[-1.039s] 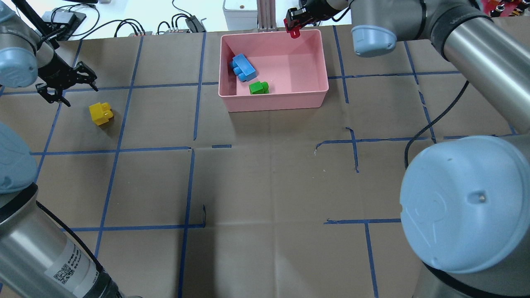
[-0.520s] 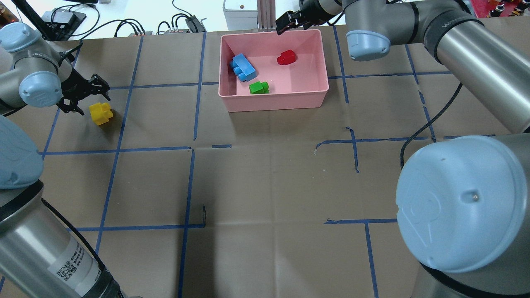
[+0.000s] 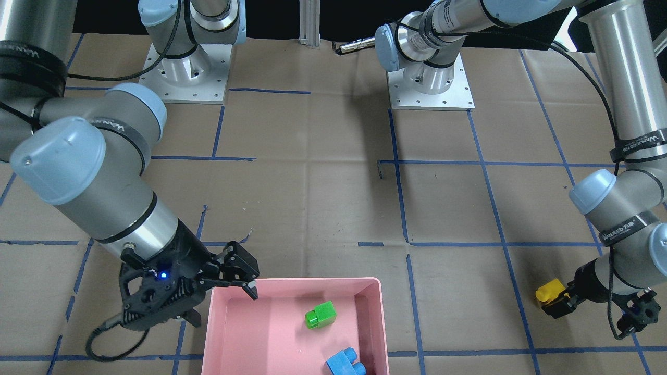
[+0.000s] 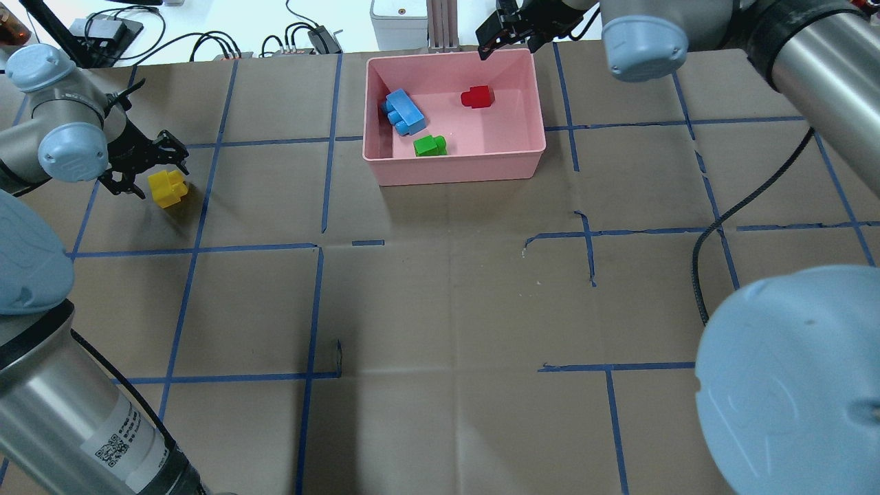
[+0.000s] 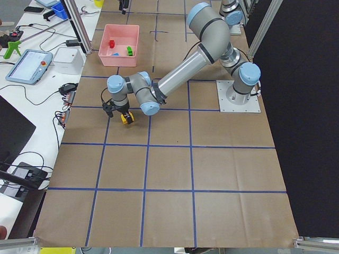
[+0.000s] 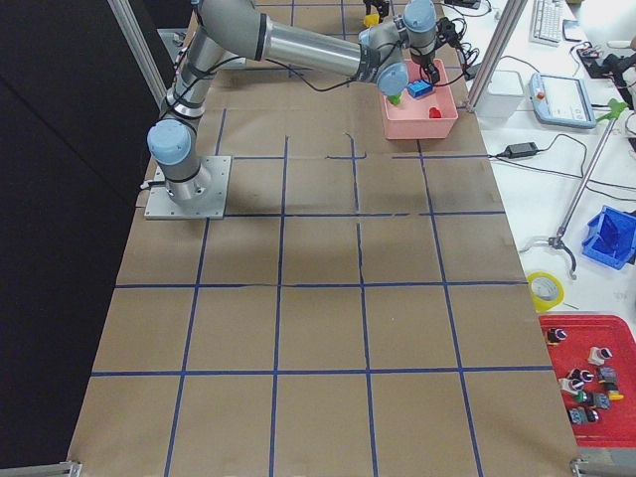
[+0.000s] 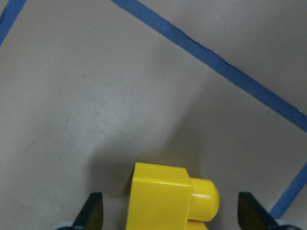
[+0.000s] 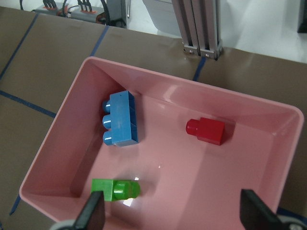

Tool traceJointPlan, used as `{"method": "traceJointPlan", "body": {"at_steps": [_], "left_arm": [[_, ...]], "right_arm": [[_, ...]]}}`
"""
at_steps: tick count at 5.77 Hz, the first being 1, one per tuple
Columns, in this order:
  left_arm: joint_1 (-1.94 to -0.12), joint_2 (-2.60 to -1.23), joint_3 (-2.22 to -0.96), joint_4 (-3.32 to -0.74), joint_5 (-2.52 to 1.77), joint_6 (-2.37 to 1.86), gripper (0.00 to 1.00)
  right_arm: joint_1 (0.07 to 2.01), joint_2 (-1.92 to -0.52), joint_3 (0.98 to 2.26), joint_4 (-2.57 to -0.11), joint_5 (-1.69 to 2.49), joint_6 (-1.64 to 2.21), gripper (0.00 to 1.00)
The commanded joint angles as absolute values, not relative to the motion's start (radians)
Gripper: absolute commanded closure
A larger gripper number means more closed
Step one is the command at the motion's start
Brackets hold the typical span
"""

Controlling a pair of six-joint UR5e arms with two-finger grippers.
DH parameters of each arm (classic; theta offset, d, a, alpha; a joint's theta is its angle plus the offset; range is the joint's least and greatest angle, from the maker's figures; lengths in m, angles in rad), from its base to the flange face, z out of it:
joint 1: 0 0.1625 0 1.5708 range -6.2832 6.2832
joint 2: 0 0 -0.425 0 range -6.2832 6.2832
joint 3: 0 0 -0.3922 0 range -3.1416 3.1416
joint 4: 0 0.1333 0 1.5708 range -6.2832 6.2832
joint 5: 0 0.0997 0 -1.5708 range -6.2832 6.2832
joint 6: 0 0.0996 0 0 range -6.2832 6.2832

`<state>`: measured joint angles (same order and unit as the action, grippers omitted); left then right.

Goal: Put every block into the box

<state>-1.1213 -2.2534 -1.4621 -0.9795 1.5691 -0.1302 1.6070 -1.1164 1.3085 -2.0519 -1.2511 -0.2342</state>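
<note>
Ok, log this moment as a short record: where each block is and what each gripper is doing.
box: pink, holds three blocks
blocks inside: blue block, green block, red block
block outside: yellow block, on the table
left gripper: open, one finger on each side of the yellow block, not closed on it
right gripper: open, empty, above the box
left to do: yellow block into the box

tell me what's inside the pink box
Blue block, green block and red block lie apart in the pink box. Nothing covers them; overhead, its near wall hides a floor strip.
</note>
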Motion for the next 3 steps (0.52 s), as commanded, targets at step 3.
{"method": "traceJointPlan", "body": {"at_steps": [3], "left_arm": [[-1.121,-2.249,-1.462,-1.012,1.562,-0.129,0.54]], "right_arm": [[1.588,-1.466,1.318,-1.393,-1.550,-0.209,0.00]]}}
